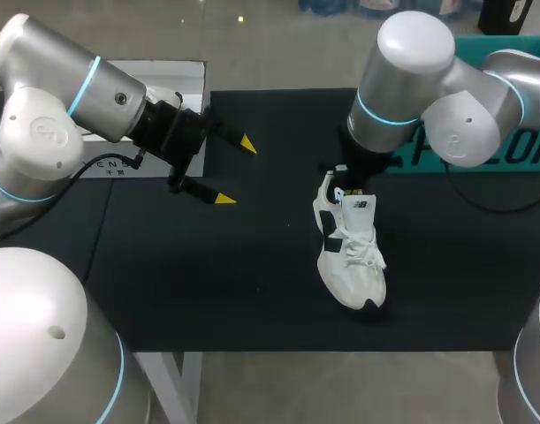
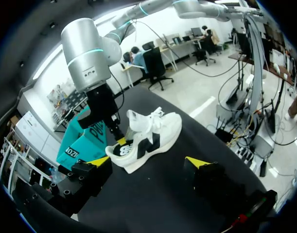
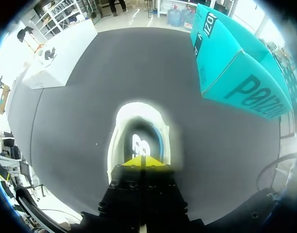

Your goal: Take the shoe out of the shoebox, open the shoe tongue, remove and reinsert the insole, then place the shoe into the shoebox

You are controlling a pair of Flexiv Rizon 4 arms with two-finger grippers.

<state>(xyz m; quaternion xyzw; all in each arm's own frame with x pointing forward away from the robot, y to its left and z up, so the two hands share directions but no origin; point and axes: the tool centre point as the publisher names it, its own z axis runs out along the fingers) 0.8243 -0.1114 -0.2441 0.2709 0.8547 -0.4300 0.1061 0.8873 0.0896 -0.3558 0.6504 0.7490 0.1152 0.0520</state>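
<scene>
- A black-topped table (image 1: 208, 283) holds one white trainer with dark side panels, the shoe (image 1: 351, 265). It stands upright on its sole, right of the table's middle, out of its box.
- The shoe's toe points towards the front edge of the table and its heel towards the back. In the left wrist view its tongue (image 2: 137, 119) is lifted up and the laces lie loose.
- The teal shoebox (image 1: 536, 150) stands at the back right of the table, apart from the shoe and partly hidden by the right arm.
- A white box (image 1: 177, 84) sits at the back left corner.
- The right gripper (image 1: 350, 189) points straight down at the heel end of the shoe. In its own view, the yellow tips (image 3: 142, 161) are pressed together at the shoe's opening, above the dark insole (image 3: 141, 141). Whether they pinch anything cannot be told.
- The left gripper (image 1: 234, 170) hangs above the table's left half, well apart from the shoe and aimed towards it. Its fingers are spread wide with nothing between them.
</scene>
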